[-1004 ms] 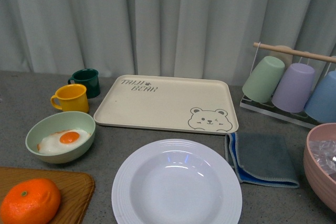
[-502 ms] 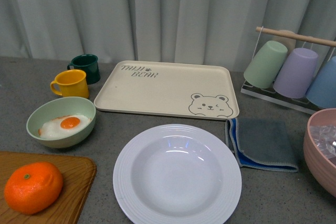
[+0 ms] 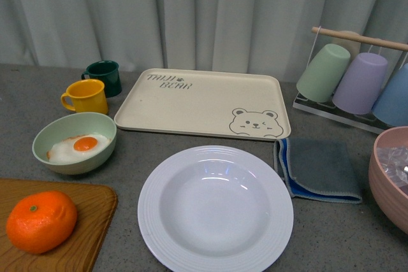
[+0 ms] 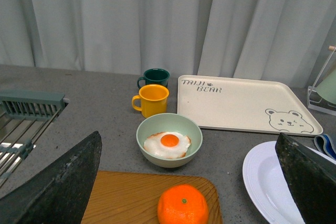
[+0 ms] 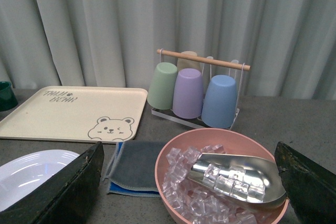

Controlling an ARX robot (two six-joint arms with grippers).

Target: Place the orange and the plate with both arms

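Observing orange [image 3: 41, 221], stem dot up, on the wooden board [image 3: 92, 211]; plate [image 3: 153, 221] upright beside it, apart. Egg bowl [image 3: 80, 165] behind. I find left gripper [image 4: 187, 137] and right gripper [image 5: 189, 144] spread wide.

Black, wedge-shaped gripper fingers [image 4: 63, 182]; matte, speckled

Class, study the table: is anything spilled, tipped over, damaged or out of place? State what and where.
Nothing stands out. The orange sits whole on the wooden board, the plate lies upright and empty, and the ice is inside the pink bowl.
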